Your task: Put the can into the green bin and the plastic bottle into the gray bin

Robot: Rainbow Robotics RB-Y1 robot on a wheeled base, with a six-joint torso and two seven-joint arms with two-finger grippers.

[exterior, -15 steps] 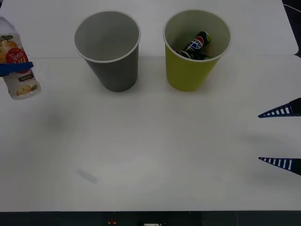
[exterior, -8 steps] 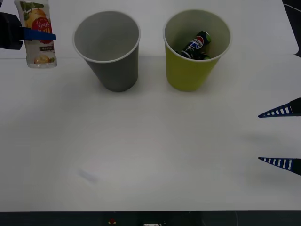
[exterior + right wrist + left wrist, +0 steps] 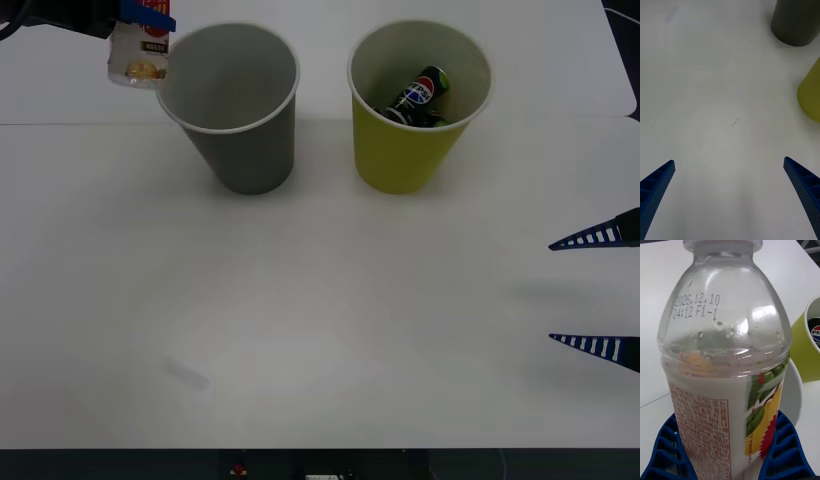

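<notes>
My left gripper is shut on the plastic bottle, a clear bottle with a red-orange fruit label, and holds it in the air at the top left, just left of the gray bin's rim. The left wrist view has the plastic bottle close up between the blue fingers, with the gray bin and the green bin behind it. The black can lies tilted inside the green bin. My right gripper stands open at the right edge, holding nothing.
The two bins stand side by side at the back of the white table. Open tabletop runs from the bins to the front edge. In the right wrist view the gray bin and the green bin stand beyond the open fingers.
My left gripper has carried the plastic bottle up and to the right, from the far left edge to a spot beside the gray bin's rim. The right arm has stayed still.
</notes>
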